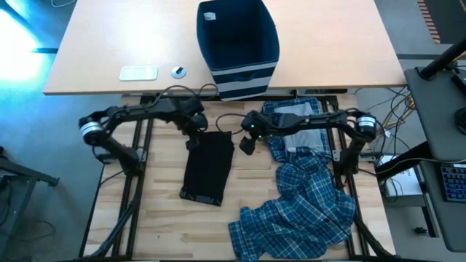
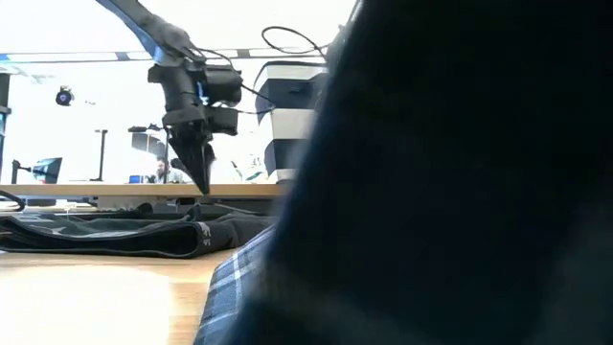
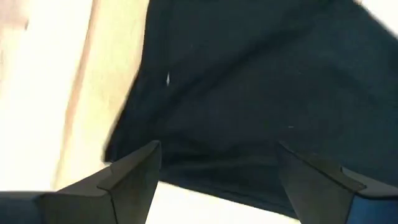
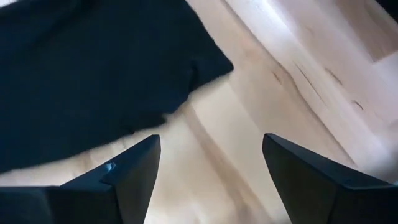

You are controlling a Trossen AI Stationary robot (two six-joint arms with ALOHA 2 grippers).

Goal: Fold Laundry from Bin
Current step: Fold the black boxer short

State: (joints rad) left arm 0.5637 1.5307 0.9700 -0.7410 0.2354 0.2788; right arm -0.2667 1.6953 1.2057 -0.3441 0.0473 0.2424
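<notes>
Black piece [image 1: 208, 168] lies flat (folded); both jaws open, the left above it, the right beside it.

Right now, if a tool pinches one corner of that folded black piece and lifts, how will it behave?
Probably floppy: the black piece lies flat on the table with soft edges, so lifting one corner would likely undo its fold. It looks thin, so likely light. Pushed, it would probably bunch rather than slide.

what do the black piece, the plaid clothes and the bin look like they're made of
Black piece: soft matte cloth, probably knit; it lies flat.
Plaid clothes: thin woven fabric, blue-and-white check, rumpled in folds.
Bin: navy fabric with pale stripes; its walls look soft.
</notes>
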